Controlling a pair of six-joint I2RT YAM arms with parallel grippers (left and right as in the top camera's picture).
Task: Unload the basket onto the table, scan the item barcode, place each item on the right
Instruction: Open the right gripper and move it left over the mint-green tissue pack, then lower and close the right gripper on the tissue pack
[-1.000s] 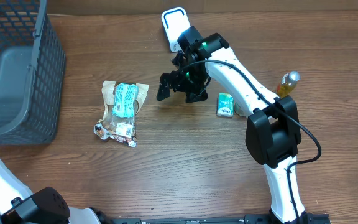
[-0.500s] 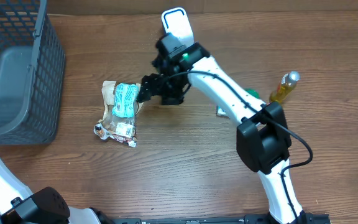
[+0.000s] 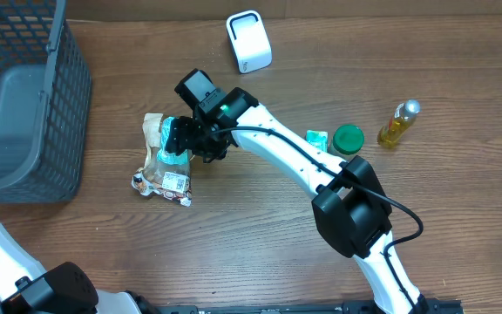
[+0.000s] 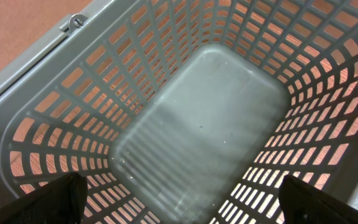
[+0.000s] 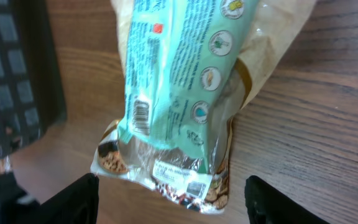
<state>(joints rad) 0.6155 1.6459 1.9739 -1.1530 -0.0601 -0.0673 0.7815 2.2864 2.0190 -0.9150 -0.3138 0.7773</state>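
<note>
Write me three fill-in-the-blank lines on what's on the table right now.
The right gripper hangs over the teal plastic snack packet with its jaws ___.
In the overhead view, the grey plastic mesh basket sits at the table's ___ side.
Beside the yellow clear bottle sits a round ___ lid.
Missing words: open; left; green.

A brown wood-grain table [image 3: 234, 235] carries everything. At its left edge, toward the far corner, stands a grey mesh basket [image 3: 72, 96]. A white scanner [image 3: 249, 41] sits close to the far edge, about midway along it. Left of the middle lies a snack bag [image 3: 166, 179], brown at its far end and clear at its near end. Right of the middle, a small teal packet [image 3: 317, 139] lies just beside a round green lid [image 3: 348, 138]. Farther right is a yellow bottle [image 3: 397, 124].
</note>
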